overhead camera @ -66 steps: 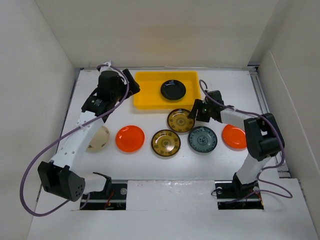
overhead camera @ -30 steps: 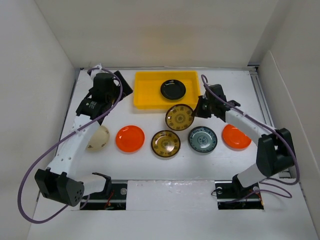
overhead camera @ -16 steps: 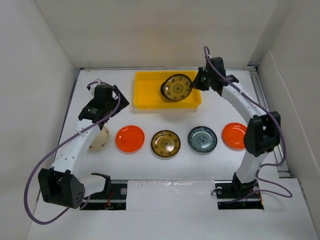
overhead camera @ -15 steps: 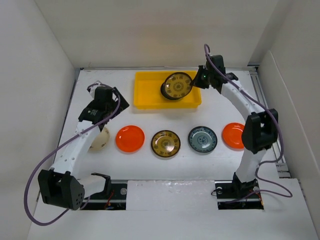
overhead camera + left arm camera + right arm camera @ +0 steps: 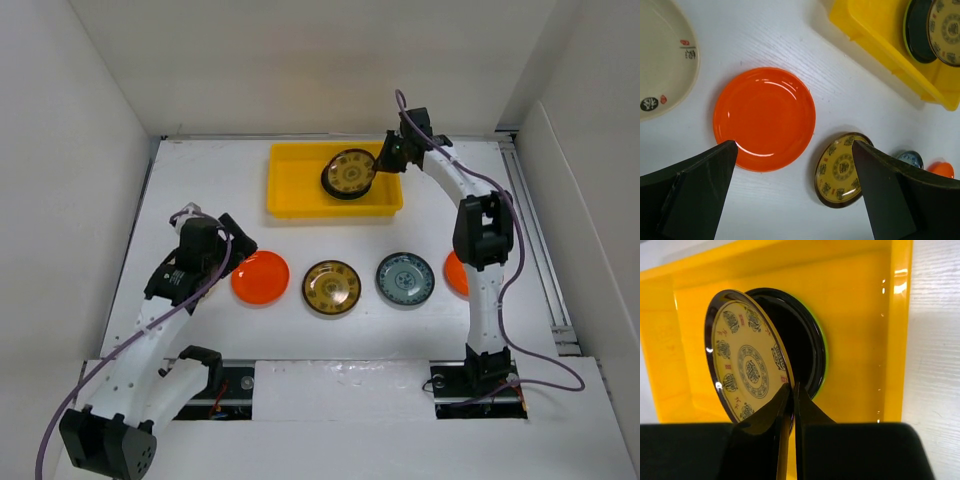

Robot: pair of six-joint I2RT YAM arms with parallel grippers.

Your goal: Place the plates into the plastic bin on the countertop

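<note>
The right hand (image 5: 790,390) is pinched nearly shut on the near rim of a gold plate (image 5: 747,365), round, dark-edged and glossy, with ring and medallion patterns. The plate stands tilted on edge inside the bin (image 5: 860,315) and leans over a shiny black plate (image 5: 802,340) lying flat there with a thin green edge showing round it. The bin is smooth yellow plastic, rectangular with a raised rim, and sits by the middle of the far edge of the white, faintly streaked desk (image 5: 200,190). The left hand (image 5: 792,147) hangs with its fingers spread wide, holding nothing, above a glossy orange plate (image 5: 765,117) toward the near left. A cream plate (image 5: 662,60) with small printed marks lies just left of it. Rightward along the near edge lie a second gold plate (image 5: 840,170), a blue-grey plate (image 5: 405,278), and a second orange plate (image 5: 455,272) partly behind the right arm.
</note>
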